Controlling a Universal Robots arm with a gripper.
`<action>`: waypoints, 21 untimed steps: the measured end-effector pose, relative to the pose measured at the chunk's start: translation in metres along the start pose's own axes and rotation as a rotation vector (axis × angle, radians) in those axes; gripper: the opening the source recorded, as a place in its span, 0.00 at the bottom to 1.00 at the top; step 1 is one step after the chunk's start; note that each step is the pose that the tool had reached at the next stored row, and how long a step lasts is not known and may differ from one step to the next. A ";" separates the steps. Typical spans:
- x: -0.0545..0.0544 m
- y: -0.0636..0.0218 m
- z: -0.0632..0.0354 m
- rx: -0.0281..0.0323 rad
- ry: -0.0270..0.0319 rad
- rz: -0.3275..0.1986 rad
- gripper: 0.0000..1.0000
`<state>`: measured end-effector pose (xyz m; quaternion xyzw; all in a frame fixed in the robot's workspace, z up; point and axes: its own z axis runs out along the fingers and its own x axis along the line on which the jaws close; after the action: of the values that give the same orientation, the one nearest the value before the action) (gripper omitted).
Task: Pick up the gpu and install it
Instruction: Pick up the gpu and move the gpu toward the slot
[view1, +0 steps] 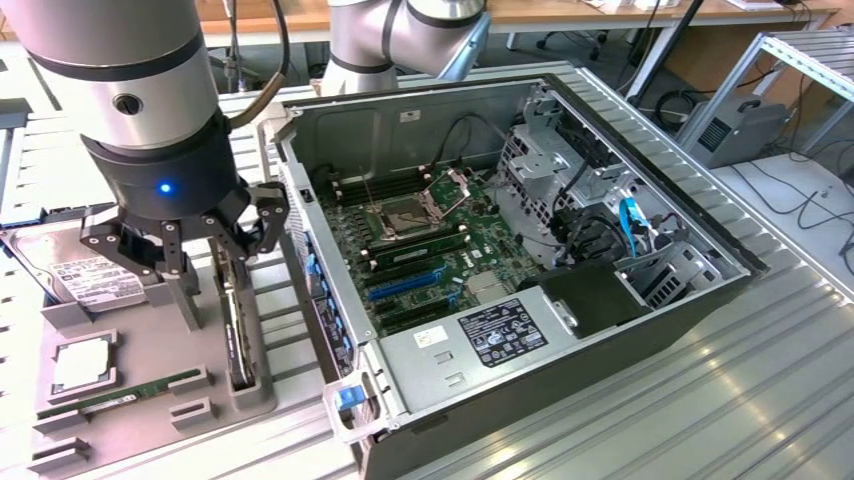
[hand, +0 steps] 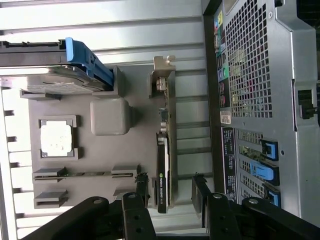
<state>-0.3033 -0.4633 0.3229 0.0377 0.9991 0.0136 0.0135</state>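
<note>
One gpu: slim black expansion card with a silvery end bracket (hand: 163, 160), standing on edge in a slot of the grey plastic holder tray (hand: 100, 160), just beside the open black computer case (view1: 534, 420) on the ribbed metal counter (view1: 747, 380).
Tool: black two-finger tool (hand: 170, 192), spread wide, pinching nothing, one finger either side of the card.
Grip tip: I'd centre the card, stay square to it, and clamp its flat faces.
Hard to tell: how low the fingertips sit; the card's bottom edge is buried in the slot.
</note>
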 end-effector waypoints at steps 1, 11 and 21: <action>0.000 0.0004 0.0000 0.0000 0.0001 0.000 0.48; 0.001 0.0140 0.0020 0.0016 0.0000 0.000 0.48; 0.001 0.0204 0.0123 0.0063 0.0001 -0.004 0.48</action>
<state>-0.3028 -0.4425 0.3111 0.0359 0.9992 0.0104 0.0134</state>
